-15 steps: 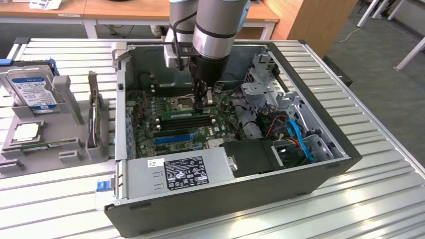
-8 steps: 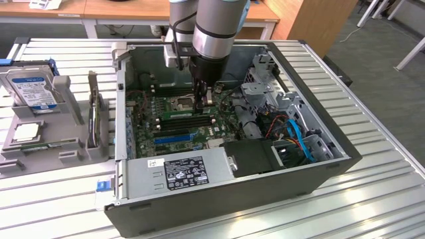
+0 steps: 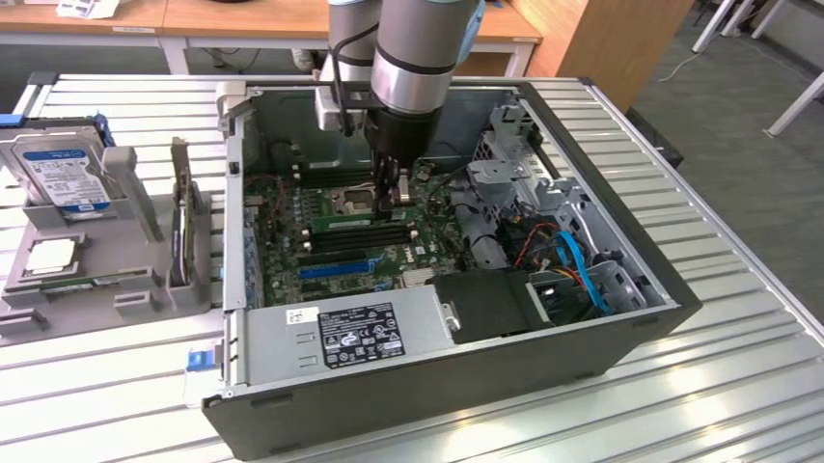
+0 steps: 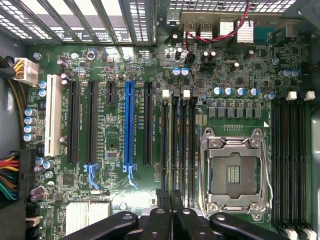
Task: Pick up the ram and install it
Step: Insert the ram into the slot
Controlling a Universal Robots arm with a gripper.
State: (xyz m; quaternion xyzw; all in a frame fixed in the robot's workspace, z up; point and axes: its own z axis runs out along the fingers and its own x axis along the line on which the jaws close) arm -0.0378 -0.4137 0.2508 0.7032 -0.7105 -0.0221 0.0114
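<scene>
Case (image 3: 515,386): since its side is off, the board inside shows.
Board (image 3: 277,231): flat on the case floor, with slots (image 3: 361,241) in its middle.
Ram (image 3: 347,220): on edge at the near side of the middle slots; its long way runs left to right in the exterior view.
Gripper (image 3: 393,203): right above the ram, nearly closed, and it seems to pinch the ram's top edge.

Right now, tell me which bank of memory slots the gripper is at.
The bank between the processor socket and the expansion slots; the gripper hangs over its end. The other bank lies beyond the socket.
</scene>
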